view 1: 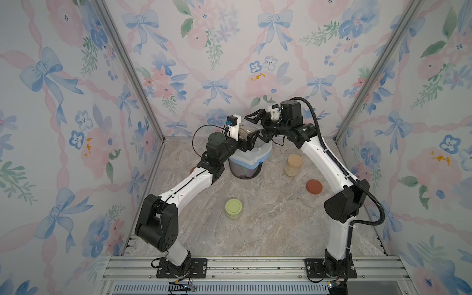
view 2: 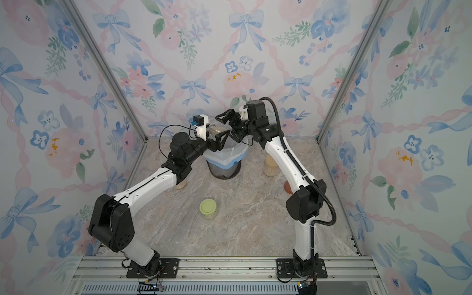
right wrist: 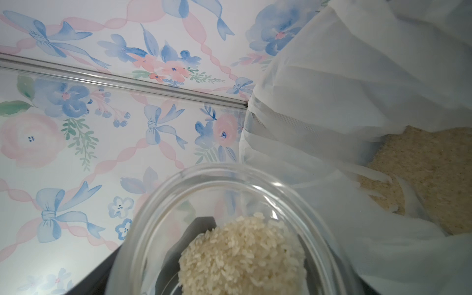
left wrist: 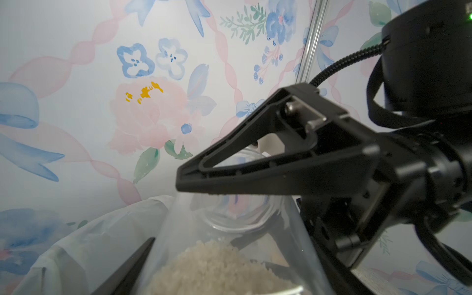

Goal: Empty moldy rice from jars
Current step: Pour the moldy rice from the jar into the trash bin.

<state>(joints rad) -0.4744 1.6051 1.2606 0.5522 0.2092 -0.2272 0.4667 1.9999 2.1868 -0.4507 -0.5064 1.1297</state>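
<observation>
Green-lidded jar (view 1: pixel 233 208) (view 2: pixel 208 208): lower centre of both top views, upright on the table (view 1: pixel 268 224), closed, with a pale fill.
Loose rust-red lid (view 1: pixel 314 187): right of centre, flat on the table, well apart from every jar. In a top view (view 2: pixel 287 188) the right arm half hides it.
Part-hidden jar (view 2: pixel 179 186): left of centre, under the left forearm. Only its pale base shows there, and a rust-red edge in a top view (view 1: pixel 192 170).
Beige-lidded jar (view 1: pixel 293 165) (view 2: pixel 270 166): just right of the bin, upright, closed, filled with tan grains.
Bin (view 1: pixel 245 171) (view 2: pixel 224 171): centre of both top views, dark mesh, with a white liner (view 1: pixel 255 155) (right wrist: pixel 332 76) folded over its rim.
Left gripper (view 1: pixel 249 139) (view 2: pixel 219 139): above the bin's rim, clamped on the open jar.
Open jar (view 1: pixel 243 131) (view 2: pixel 214 130) (left wrist: pixel 229 217) (right wrist: pixel 204 204): lidless, tipped on its side over the bin, mouth toward the right gripper.
Moldy rice (left wrist: pixel 217 268) (right wrist: pixel 242 252): an off-white clump sits inside the held jar, back from the mouth. A tan heap (right wrist: pixel 421 173) lies in the liner at the right edge of the right wrist view.
Right gripper (view 1: pixel 258 127) (view 2: pixel 229 125): jaws wide apart at the jar's mouth, one finger (left wrist: pixel 255 176) crossing above it. Whether it touches the glass cannot be told.
</observation>
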